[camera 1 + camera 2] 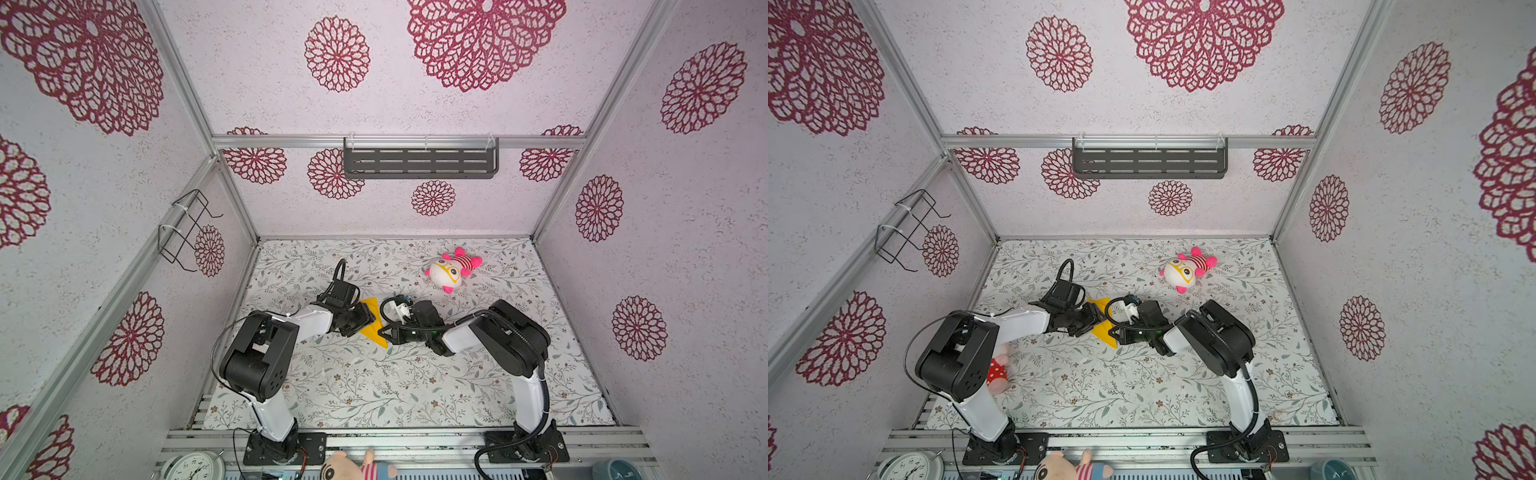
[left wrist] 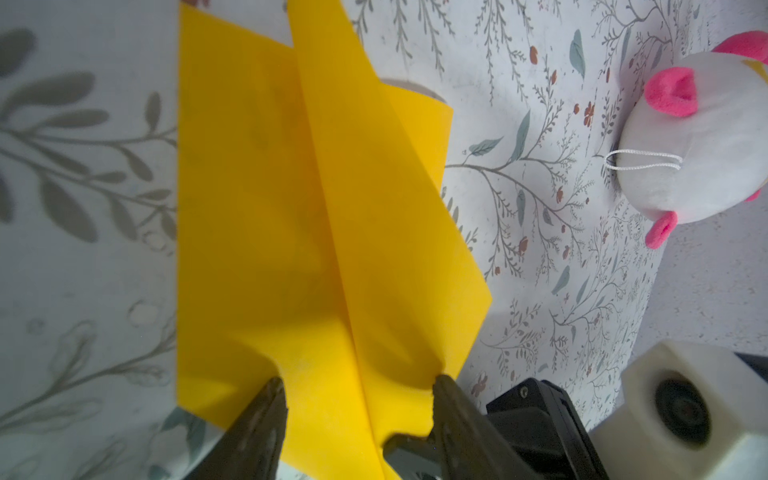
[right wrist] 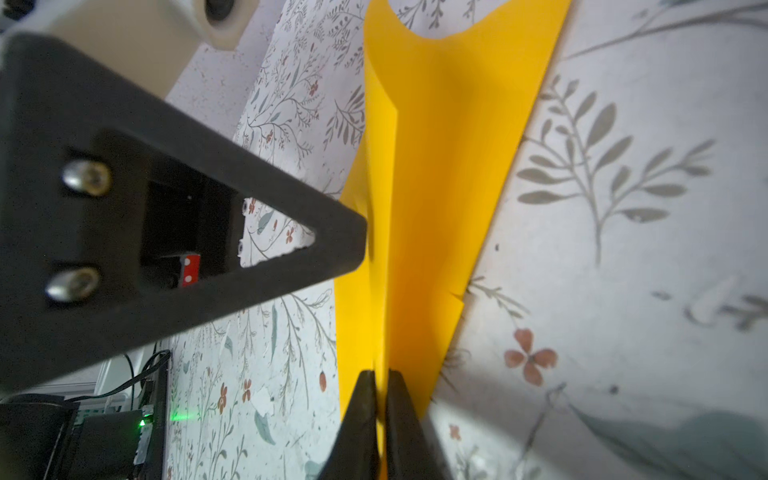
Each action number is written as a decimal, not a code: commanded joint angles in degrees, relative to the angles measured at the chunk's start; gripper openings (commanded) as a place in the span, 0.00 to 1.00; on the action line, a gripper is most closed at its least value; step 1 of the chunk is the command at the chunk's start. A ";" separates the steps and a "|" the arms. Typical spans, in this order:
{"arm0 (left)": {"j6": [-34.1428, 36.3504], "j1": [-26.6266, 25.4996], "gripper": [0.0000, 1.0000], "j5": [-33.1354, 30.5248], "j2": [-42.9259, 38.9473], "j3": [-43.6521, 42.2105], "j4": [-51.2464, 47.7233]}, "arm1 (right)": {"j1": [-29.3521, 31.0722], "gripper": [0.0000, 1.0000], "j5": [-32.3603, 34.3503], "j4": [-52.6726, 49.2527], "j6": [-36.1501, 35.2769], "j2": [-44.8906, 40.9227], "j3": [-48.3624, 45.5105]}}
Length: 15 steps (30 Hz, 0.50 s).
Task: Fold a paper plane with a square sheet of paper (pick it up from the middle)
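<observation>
The yellow sheet of paper [image 1: 374,328] [image 1: 1104,330] is folded into a narrow pointed paper plane shape with a centre crease and hangs just above the middle of the table. My right gripper [image 3: 380,374] [image 1: 385,332] is shut on the centre fold near one end. In the right wrist view the paper [image 3: 436,187] spreads into two wings beyond the jaws. My left gripper [image 2: 359,382] [image 1: 365,318] is open, its two fingers standing apart on either side of the paper [image 2: 311,208]. One fingertip [image 2: 442,382] touches a wing.
A pink-and-white plush toy [image 1: 451,270] [image 2: 685,145] lies at the back right of the floral table. A second plush [image 1: 996,372] lies behind the left arm. A grey shelf [image 1: 419,160] hangs on the back wall and a wire rack [image 1: 187,228] on the left wall.
</observation>
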 commanded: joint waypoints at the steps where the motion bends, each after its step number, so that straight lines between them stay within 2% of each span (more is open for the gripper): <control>1: 1.12 -0.44 0.60 -3.86 3.78 -3.24 -10.89 | -0.86 0.10 -1.03 -1.03 2.18 -0.67 -0.21; 8: 0.04 -0.47 0.60 2.33 -7.94 -1.17 -4.63 | -1.66 0.10 -5.03 0.38 2.04 -1.70 -0.73; 15: -2.90 -0.45 0.55 4.53 -9.23 -6.66 3.26 | -2.01 0.10 -8.11 -2.56 -1.21 -2.53 -0.40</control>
